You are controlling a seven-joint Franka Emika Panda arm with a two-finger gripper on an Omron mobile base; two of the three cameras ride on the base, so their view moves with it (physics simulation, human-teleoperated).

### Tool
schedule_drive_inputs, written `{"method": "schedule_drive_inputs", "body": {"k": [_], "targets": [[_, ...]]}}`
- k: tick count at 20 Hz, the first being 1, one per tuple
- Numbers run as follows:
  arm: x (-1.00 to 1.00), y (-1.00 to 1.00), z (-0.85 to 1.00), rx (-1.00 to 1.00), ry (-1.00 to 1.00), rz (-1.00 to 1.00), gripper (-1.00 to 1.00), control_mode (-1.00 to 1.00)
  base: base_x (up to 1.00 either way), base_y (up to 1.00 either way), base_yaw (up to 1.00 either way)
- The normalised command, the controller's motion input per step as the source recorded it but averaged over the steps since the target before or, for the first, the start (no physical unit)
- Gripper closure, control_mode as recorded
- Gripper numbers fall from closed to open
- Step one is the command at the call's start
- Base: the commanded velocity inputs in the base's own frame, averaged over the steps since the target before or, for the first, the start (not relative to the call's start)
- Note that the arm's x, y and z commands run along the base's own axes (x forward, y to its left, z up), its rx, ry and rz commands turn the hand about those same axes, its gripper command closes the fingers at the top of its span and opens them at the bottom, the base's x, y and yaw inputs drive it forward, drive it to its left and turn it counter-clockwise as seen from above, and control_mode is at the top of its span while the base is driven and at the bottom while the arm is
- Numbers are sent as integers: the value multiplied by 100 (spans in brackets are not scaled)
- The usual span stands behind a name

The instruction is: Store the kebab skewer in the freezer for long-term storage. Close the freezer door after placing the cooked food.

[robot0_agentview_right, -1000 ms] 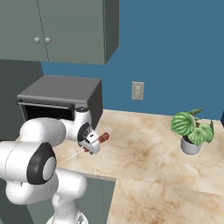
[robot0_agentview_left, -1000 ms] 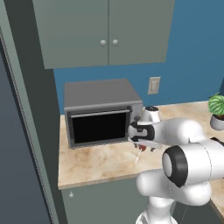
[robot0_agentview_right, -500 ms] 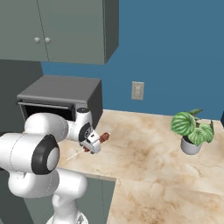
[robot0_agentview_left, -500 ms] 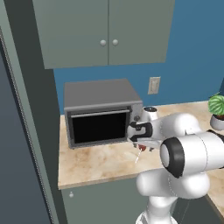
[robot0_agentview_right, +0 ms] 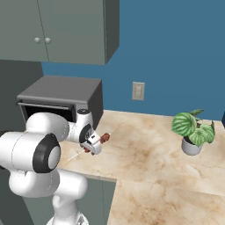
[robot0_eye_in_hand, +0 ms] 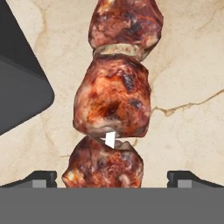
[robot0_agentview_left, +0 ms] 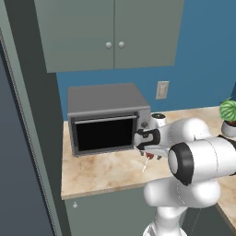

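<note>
Marble counter (robot0_agentview_left: 101, 173), skewer under the hand.
Left base: gripper (robot0_agentview_left: 148, 153) low beside the toaster oven (robot0_agentview_left: 107, 119). Right base: kebab skewer (robot0_agentview_right: 92, 146) lies diagonally. Hand view: meat runs lengthwise between spread fingertips (robot0_eye_in_hand: 40, 177), unclamped.

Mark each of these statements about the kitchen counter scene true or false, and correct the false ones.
1. The hand is open, its fingertips apart on either side of the kebab skewer. True.
2. The kebab skewer lies on the marble counter. True.
3. The toaster oven sits to the right of the potted plant. False: in the right base view it stands to the plant's left, at the counter's other end.
4. The upper cabinet doors hang open. False: both are closed.
5. A wall outlet is set in the blue wall. True.
</note>
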Motion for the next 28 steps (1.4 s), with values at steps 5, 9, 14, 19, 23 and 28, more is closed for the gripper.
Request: {"method": "schedule_drive_inputs", "body": {"k": [5,9,14,19,23,28], "targets": [[0,0,0,0,0,0,100,-100,0,0,0],[0,0,0,0,0,0,100,-100,0,0,0],[0,0,0,0,0,0,100,-100,0,0,0],[-28,0,0,0,0,-2,100,-100,0,0,0],[-76,0,20,0,-5,0,100,-100,0,0,0],[-70,0,68,0,-2,0,100,-100,0,0,0]]}}
